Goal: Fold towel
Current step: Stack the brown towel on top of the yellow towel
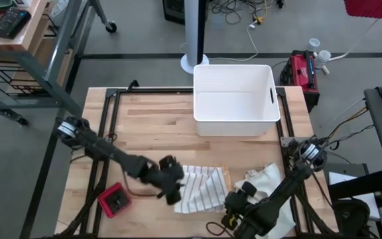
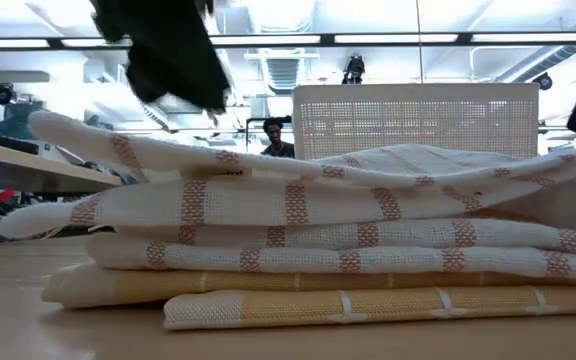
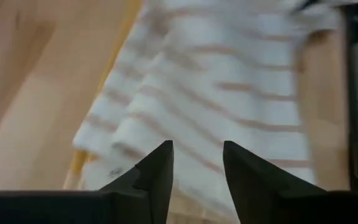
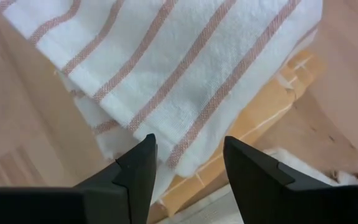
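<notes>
Flanking folded striped towel [image 1: 201,188], 2 open grippers, yellow towel [image 2: 368,300] half hidden

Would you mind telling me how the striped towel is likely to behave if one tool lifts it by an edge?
The striped towel would probably sag and unfold, since its layers look soft and loosely stacked in the low view. It seems light, being thin woven cloth. A push would likely bunch it or shift it over the yellow towel underneath rather than slide it cleanly.

Bare counter [image 1: 151,123] lies open left of the white bin [image 1: 234,99]; near the front, the striped towel [image 1: 201,189], red box [image 1: 115,200] and crumpled cloth [image 1: 265,179] block passage.
</notes>
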You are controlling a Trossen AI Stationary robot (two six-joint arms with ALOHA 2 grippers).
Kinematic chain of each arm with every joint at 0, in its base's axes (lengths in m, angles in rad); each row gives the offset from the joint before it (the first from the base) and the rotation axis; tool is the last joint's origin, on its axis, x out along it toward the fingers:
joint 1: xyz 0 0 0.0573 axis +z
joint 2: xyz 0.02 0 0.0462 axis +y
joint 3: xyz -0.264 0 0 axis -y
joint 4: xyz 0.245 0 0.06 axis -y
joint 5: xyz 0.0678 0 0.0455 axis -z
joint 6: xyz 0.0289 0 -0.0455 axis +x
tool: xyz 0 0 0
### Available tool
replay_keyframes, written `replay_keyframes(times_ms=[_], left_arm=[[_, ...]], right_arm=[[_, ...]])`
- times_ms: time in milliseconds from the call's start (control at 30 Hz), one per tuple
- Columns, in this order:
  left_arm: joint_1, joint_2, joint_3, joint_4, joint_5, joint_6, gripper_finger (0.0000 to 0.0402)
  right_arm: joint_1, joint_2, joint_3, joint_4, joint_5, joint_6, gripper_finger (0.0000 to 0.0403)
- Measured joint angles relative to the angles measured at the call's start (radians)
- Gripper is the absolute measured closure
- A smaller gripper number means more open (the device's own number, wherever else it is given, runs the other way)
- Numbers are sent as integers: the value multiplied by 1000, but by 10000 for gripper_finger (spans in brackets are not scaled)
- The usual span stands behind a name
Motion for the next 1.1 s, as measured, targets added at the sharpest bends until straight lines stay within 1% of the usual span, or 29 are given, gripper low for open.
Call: replay_keyframes(times_ms=[33,133,267,333,500,567,667,833,967,1100], left_arm=[[25,5,-5,-15,28,-26,271],[82,17,-30,-11,61,-55,268],[139,20,-68,67,174,-67,250],[152,21,-82,92,219,-73,239],[152,28,-128,233,272,-65,216],[153,28,-158,291,272,-73,211],[154,28,-196,333,269,-101,213],[153,28,-233,327,269,-153,228],[153,28,-242,340,240,-153,238],[153,28,-243,375,204,-105,253]], right_arm=[[-2,-1,0,0,2,-6,222],[-3,-3,0,-3,13,-15,222],[-3,-3,0,-20,13,-11,222],[-3,-3,0,-20,13,-13,222],[-8,-3,0,-23,15,-25,222],[-13,-3,0,-25,16,-36,222],[-22,-3,0,-25,16,-47,222],[-31,-3,-1,-27,16,-62,222],[-35,-3,-1,-27,34,-63,222],[-39,-3,-2,-28,40,-63,225]])
